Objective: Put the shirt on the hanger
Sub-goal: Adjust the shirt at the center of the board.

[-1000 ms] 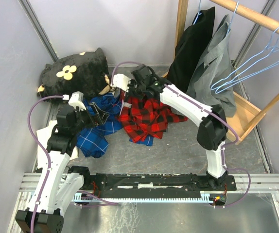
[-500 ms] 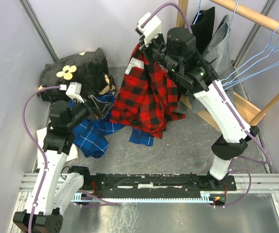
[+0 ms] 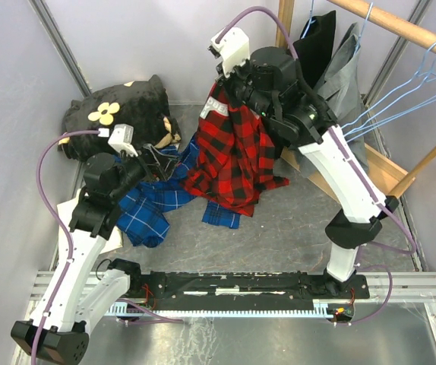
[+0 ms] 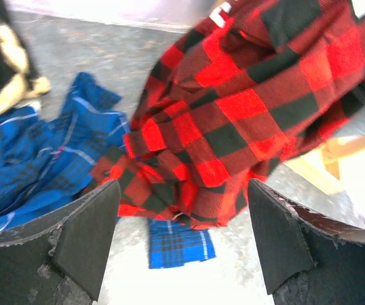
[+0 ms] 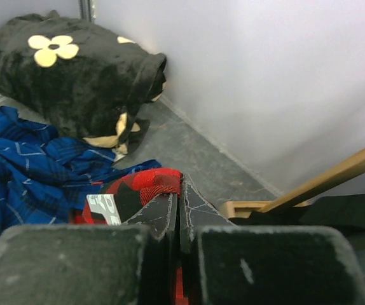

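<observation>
Two arms share the job here. The right gripper (image 5: 179,213) is clamped tight on the top of the shirt (image 3: 233,152), close to a white label. It holds the shirt up just left of the wooden rail (image 3: 400,26), so the cloth hangs free with its lower edge trailing on the floor. We judge the lift is meant to let the garment fall open and bring its neck toward the hanger (image 3: 400,109), which hangs untouched from the rail, to the right of the shirt.

The left gripper (image 3: 153,163) stands wide with nothing in it, much further left of the rail and low over the blue plaid shirt (image 3: 153,205). Its jaws face the hanging red cloth, likely ready to catch a shoulder or hem.

A second ago the shirt lay crumpled on the floor under the right gripper. Half a second ago it was already up. Since then it has drawn narrower, and the left arm has leaned nearer.
</observation>
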Robot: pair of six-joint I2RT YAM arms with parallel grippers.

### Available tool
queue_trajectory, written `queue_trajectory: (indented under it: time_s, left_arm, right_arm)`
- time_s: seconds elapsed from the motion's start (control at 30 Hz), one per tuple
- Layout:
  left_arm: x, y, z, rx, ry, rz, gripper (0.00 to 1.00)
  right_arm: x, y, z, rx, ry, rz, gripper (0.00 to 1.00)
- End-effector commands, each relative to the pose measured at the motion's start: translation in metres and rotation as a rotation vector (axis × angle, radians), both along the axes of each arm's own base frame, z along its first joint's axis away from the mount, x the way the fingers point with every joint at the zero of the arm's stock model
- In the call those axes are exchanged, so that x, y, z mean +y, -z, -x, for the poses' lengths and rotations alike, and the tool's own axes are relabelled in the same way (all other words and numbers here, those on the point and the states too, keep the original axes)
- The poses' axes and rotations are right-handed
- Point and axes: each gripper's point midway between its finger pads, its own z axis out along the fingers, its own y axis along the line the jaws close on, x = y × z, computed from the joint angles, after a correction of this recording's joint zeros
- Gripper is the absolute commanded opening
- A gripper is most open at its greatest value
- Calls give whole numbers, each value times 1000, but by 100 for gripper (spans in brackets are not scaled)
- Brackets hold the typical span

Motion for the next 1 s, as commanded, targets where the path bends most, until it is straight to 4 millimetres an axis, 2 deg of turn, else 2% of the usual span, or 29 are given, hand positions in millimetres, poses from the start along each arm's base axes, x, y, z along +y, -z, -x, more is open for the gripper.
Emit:
queue_trajectory:
  time_s: [0.0,0.07,0.13,0.2,0.3,0.37,0.47,0.53,0.6,0.7,0.87,0.97]
  left_arm:
    - [38,16,-6,64,-230,-51,87]
    - [45,25,-3,87,-263,-64,87]
    - [51,31,1,100,-289,-74,87]
    - [57,36,5,114,-314,-88,88]
    - [64,43,10,130,-341,-119,91]
    - [67,47,13,134,-354,-128,93]
    - [68,52,13,138,-356,-127,95]
    - [67,56,12,145,-353,-126,95]
    - [66,62,11,155,-348,-126,95]
    - [62,70,10,171,-334,-124,94]
    - [60,79,8,201,-322,-133,92]
    - [60,80,8,206,-322,-135,92]
  right_arm:
    - [38,44,0,151,-74,-37,2]
    - [59,66,-3,221,-112,-45,9]
    - [80,88,-3,287,-173,-36,25]
    - [91,104,-3,327,-213,-15,45]
    - [87,111,-3,327,-202,4,63]
    - [77,112,-2,306,-179,9,71]
    - [50,103,6,255,-133,23,76]
    - [32,112,11,248,-96,66,77]
    - [14,128,16,263,-56,109,77]
    - [-7,163,28,318,-18,150,78]
    - [-19,203,41,380,1,156,78]
    - [-21,223,39,423,16,174,78]
